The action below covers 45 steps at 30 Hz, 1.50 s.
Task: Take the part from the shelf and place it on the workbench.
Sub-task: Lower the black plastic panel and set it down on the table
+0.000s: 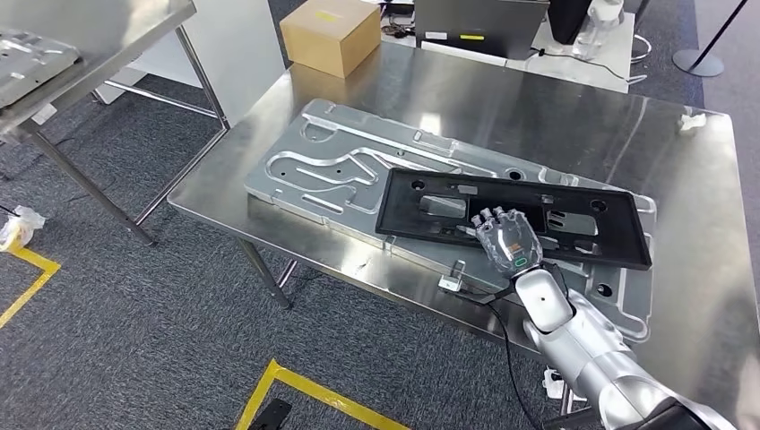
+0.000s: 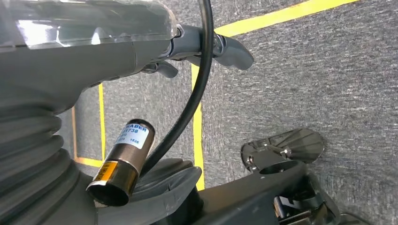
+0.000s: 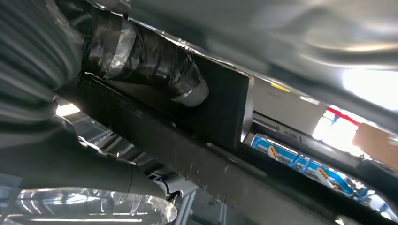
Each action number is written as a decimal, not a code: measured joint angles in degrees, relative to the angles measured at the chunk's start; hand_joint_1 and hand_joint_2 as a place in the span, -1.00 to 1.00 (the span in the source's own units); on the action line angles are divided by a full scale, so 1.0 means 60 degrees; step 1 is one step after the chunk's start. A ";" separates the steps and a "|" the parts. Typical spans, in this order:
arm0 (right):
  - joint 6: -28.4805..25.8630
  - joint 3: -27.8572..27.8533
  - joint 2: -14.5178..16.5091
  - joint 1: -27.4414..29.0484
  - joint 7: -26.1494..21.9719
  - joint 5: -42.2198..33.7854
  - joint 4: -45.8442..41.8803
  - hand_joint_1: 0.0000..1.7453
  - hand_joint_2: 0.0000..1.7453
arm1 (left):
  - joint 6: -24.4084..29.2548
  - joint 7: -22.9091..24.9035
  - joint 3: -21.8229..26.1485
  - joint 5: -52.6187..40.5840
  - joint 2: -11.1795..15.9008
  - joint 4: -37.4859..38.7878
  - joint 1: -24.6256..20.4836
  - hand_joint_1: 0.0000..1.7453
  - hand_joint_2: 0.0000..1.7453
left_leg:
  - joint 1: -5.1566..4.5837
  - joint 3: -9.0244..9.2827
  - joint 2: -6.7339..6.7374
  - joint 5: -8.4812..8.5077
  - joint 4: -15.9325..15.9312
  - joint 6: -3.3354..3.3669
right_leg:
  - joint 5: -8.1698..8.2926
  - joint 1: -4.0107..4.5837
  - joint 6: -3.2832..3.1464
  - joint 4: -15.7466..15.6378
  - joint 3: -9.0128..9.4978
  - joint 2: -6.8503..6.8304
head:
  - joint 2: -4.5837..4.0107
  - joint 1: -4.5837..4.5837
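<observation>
My right hand [image 1: 508, 240] rests on the near long edge of the black part [image 1: 574, 210]. In the right wrist view a taped finger [image 3: 150, 65] lies against the part's dark edge [image 3: 220, 108] and the thumb sits on its other side, so I am gripping it. There is one black part, a long flat frame with several cut-outs. It is held just above one grey machined plate [image 1: 332, 166], covering that plate's right-hand end, and its far right corner reaches the plate's edge.

The plate lies flat on the steel workbench [image 1: 627, 125], running diagonally across the top. One small metal bracket [image 1: 453, 278] sits on the bench just beside the plate's near edge, close to my right wrist.

At the bench's far left corner stands one cardboard box [image 1: 330, 34]. Behind the bench, one dark case [image 1: 479, 22] sits on a white surface, with what look like clear bottles [image 1: 599, 27] to the right of it — I cannot count them surely.

To the left of the bench, well apart, is a shelf [image 1: 99, 36] carrying one more grey plate [image 1: 27, 67].

My left hand [image 2: 187, 47] hangs over the grey carpet [image 2: 305, 79] with its yellow tape lines [image 2: 197, 117] — a fingertip pokes out past the cover, nothing in it, but I cannot tell how far the fingers are curled.
</observation>
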 joint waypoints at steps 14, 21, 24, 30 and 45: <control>0.0005 0.0000 0.0138 0.0123 -0.0063 0.0000 0.0006 1.00 1.00 | 0.0057 -0.0038 0.0044 -0.0030 0.0031 0.0000 0.0078 -1.00 1.00 | -0.0525 -0.0592 -0.0073 0.0648 -0.0042 0.0787 | -0.0350 0.0422 -0.0169 -0.0100 0.0432 0.0149 | 0.0000 -0.0041; 0.0009 0.0000 0.0108 0.0141 -0.0019 0.0000 0.0004 -1.00 1.00 | 0.0115 -0.0520 0.0065 -0.0187 0.0001 0.0000 0.0088 -1.00 1.00 | -0.0558 -0.0433 -0.0089 0.0651 -0.0189 0.0699 | -0.0277 0.0470 -0.0302 -0.0351 0.0634 0.0033 | 0.0000 -0.0004; 0.0009 -0.0003 0.0097 0.0140 -0.0022 0.0000 0.0004 -1.00 1.00 | 0.0107 -0.0592 0.0078 -0.0181 0.0001 0.0000 0.0099 -1.00 1.00 | -0.0570 -0.0434 -0.0089 0.0639 -0.0186 0.0718 | -0.0269 0.0463 -0.0288 -0.0375 0.0645 0.0030 | 0.0000 -0.0001; 0.0020 -0.0007 0.0097 0.0134 -0.0055 0.0000 -0.0009 -1.00 1.00 | 0.0288 -0.0561 0.0114 -0.0201 0.0001 0.0000 0.0100 -1.00 -0.50 | -0.0584 -0.0431 -0.0087 0.0646 -0.0184 0.0733 | -0.0245 0.0444 -0.0212 -0.0393 0.0651 0.0029 | 0.0000 -0.0001; 0.0133 -0.0094 0.0102 0.0083 -0.0244 -0.0015 -0.0131 -1.00 1.00 | 0.0196 -0.0426 0.0168 -0.0196 0.0004 0.0000 0.0143 -1.00 -1.00 | -0.0580 -0.0375 -0.0087 0.0649 -0.0184 0.0733 | -0.0251 0.0449 -0.0200 -0.0385 0.0702 0.0025 | 0.0000 -0.0003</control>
